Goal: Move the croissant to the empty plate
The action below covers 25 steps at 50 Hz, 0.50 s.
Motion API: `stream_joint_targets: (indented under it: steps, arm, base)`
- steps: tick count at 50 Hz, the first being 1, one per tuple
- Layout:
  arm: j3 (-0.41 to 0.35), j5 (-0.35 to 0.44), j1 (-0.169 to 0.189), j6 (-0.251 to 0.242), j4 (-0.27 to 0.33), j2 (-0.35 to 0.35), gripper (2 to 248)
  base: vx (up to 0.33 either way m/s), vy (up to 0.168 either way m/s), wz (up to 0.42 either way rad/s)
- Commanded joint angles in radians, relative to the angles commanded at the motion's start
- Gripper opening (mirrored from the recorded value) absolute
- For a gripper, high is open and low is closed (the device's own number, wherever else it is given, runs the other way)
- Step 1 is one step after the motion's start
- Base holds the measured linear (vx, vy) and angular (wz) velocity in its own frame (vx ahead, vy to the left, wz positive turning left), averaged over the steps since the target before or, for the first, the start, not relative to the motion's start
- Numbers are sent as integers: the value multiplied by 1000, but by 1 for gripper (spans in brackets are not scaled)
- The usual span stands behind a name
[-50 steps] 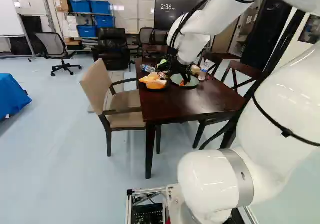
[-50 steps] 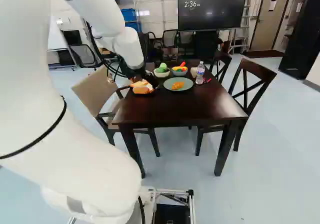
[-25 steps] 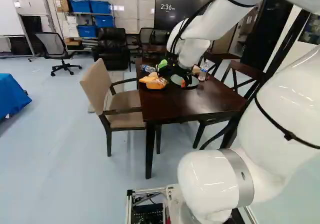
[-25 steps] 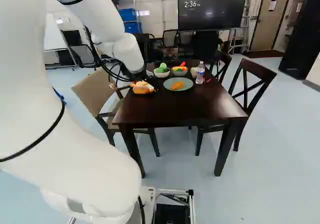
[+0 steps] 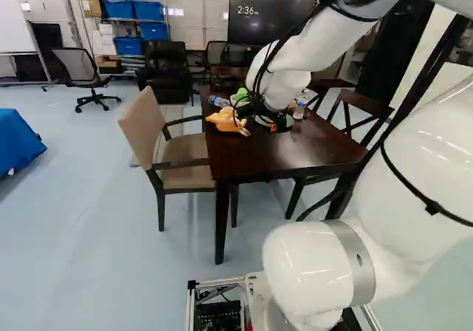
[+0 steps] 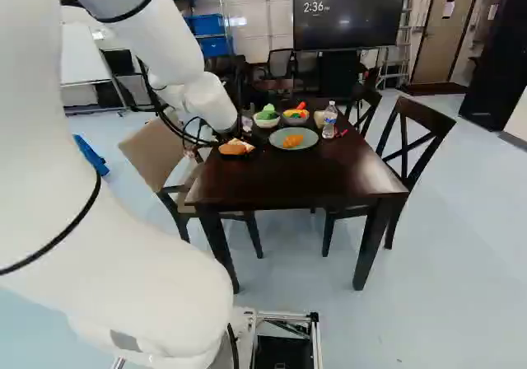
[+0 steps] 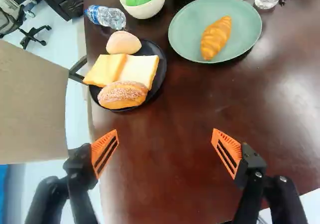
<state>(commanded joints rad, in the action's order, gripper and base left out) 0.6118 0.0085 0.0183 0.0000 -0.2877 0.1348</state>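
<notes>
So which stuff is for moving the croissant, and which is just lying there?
For the job:
croissant
green plate under it

Just lying about, it seems:
black plate
sugary-looking bun on it
tipped-over bottle
standing bottle

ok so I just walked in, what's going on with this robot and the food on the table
The robot's gripper is open and holds nothing, over the table. The croissant lies alone on the green plate, so the move to that plate looks done. Other bread pieces sit together on the black plate beside it.
</notes>
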Motion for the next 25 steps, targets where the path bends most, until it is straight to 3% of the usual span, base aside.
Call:
stream_joint_targets:
  steps: [25]
  arm:
    - [-149,246,-5,0,82,41,247]
  base:
    - [0,0,0]
